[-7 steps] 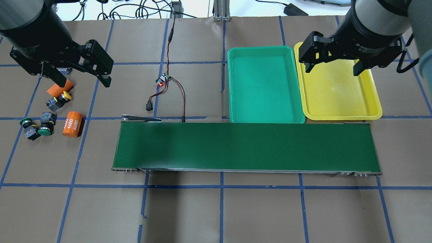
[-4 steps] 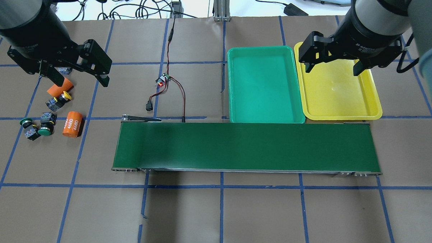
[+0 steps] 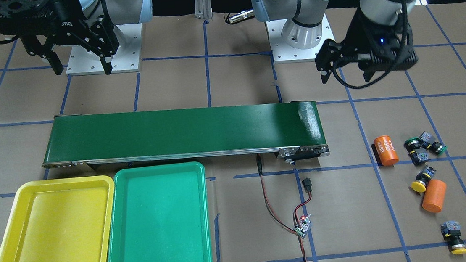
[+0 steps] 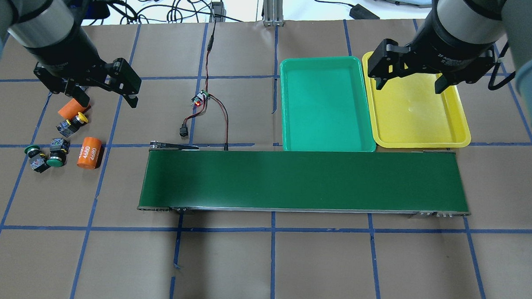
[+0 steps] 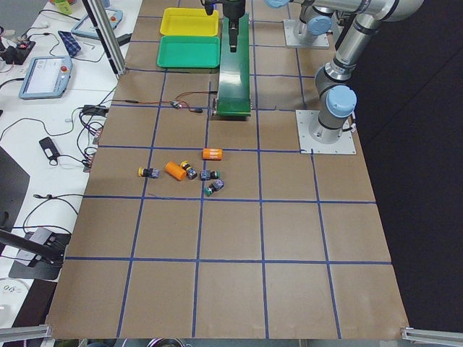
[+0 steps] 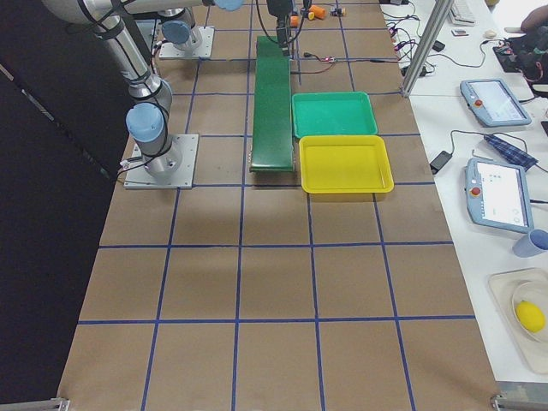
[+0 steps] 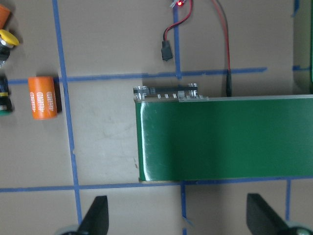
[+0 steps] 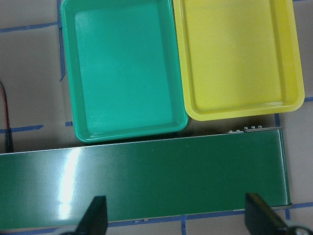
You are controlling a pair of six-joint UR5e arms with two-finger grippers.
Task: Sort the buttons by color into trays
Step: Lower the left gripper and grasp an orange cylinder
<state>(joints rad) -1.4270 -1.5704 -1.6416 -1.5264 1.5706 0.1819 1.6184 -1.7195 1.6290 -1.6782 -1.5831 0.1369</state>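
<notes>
Two green buttons and a yellow button lie at the table's left. In the front-facing view the second yellow button lies apart, farther from the robot; the left arm hides it in the overhead view. My left gripper is open and empty above the belt's left end, its fingertips showing wide apart in the left wrist view. My right gripper is open and empty above the belt. The green tray lies beside the yellow tray. Both trays hold nothing.
A long dark-green conveyor belt runs across the table in front of the trays. Two orange cylinders lie among the buttons. A small circuit board with a red light and its wires lie behind the belt's left end.
My left gripper has shifted slightly to the right above the belt's left end, still open. The right arm and the objects have not moved.
</notes>
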